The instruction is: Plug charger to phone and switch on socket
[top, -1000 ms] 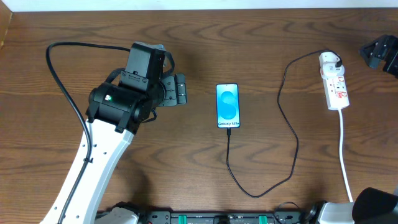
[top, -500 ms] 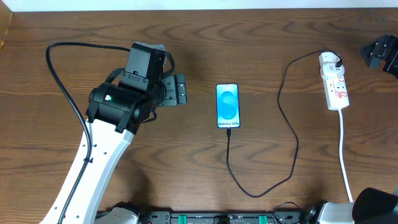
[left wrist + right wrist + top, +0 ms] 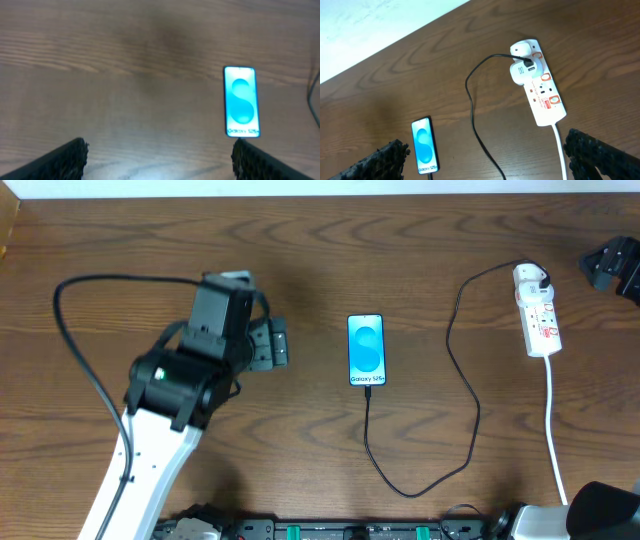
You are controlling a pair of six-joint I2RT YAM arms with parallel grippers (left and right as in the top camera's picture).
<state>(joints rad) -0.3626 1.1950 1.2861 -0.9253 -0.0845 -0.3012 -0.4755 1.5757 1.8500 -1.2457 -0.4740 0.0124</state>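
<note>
The phone (image 3: 366, 350) lies flat mid-table, its blue screen lit; it also shows in the wrist views (image 3: 241, 101) (image 3: 424, 146). The black charger (image 3: 468, 410) meets the phone's bottom edge, loops toward the front and runs up to the socket (image 3: 538, 310), a white strip at the far right (image 3: 538, 85). My left gripper (image 3: 283, 343) is open and empty, a short way left of the phone (image 3: 160, 146). My right gripper (image 3: 484, 142) is open and empty, high above the table, looking down on socket and phone.
The socket's white cord (image 3: 553, 425) runs to the front edge at the right. A black arm cable (image 3: 75, 330) arcs over the table's left part. A dark part of the right arm (image 3: 612, 265) shows at the far right edge.
My left arm has drawn back to the left and slightly toward the front, away from the phone. Phone, charger and socket have not moved.
</note>
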